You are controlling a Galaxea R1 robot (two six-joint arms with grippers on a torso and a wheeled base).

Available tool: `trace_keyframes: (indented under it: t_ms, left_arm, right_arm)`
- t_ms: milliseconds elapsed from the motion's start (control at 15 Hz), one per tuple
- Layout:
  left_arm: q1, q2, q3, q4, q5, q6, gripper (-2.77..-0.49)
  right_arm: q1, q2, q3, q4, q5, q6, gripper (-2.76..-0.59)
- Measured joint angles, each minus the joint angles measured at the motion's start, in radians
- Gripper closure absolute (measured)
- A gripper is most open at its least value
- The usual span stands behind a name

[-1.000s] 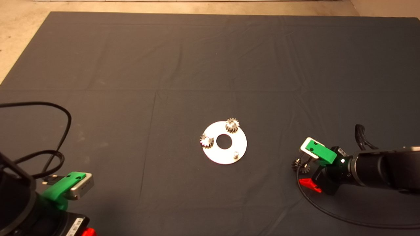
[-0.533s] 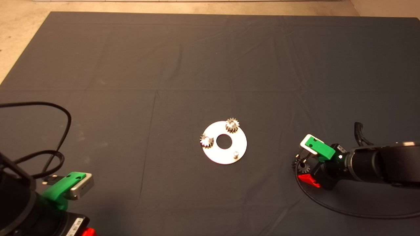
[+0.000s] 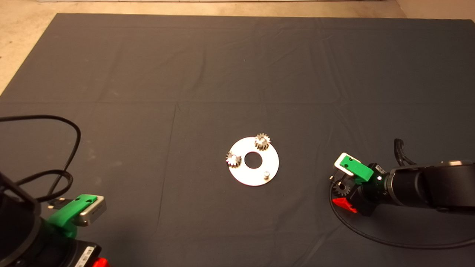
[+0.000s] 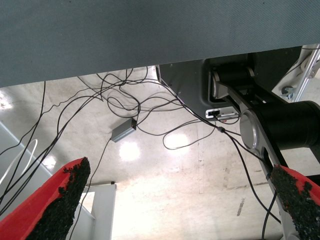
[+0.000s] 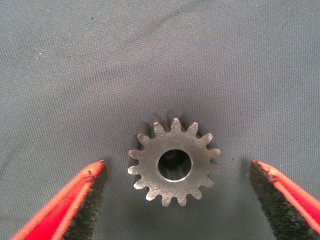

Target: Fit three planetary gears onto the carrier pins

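The right gripper (image 5: 175, 200) was spread wide, released, with the third gear (image 5: 173, 163) lying flat on the mat (image 3: 207, 74) between its pads, not touched. Two gears (image 3: 262, 141) sat on their pins on the disc (image 3: 256, 176); one carrier pin (image 3: 266, 174) was bare. The pads might close on the teeth unevenly, so the gear could tilt or slip. The left gripper (image 4: 175, 200) waited at the worktop's near-left corner, also released.

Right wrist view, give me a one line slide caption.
Open right pincer straddles the last loose planetary gear, lying flat on the dark mat.
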Motion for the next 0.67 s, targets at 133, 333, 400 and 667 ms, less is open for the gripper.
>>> trace_keyframes:
  t_ms: [133, 333, 400, 667]
  left_arm:
    - [0.000, 0.000, 0.000, 0.000, 0.000, -0.001, -2.62]
    - [0.000, 0.000, 0.000, 0.000, 0.000, -0.004, -2.62]
    - [0.000, 0.000, 0.000, 0.000, 0.000, -0.004, -2.62]
    - [0.000, 0.000, 0.000, 0.000, 0.000, -0.005, -2.62]
  right_arm:
    - [0.000, 0.000, 0.000, 0.000, 0.000, 0.000, -2.09]
    - [-0.004, 0.000, 0.000, 0.000, 0.000, 0.001, -1.94]
    - [-0.014, 0.000, 0.000, 0.000, 0.000, 0.005, -1.94]
    - [-0.026, 0.000, 0.000, 0.000, 0.001, 0.041, -1.81]
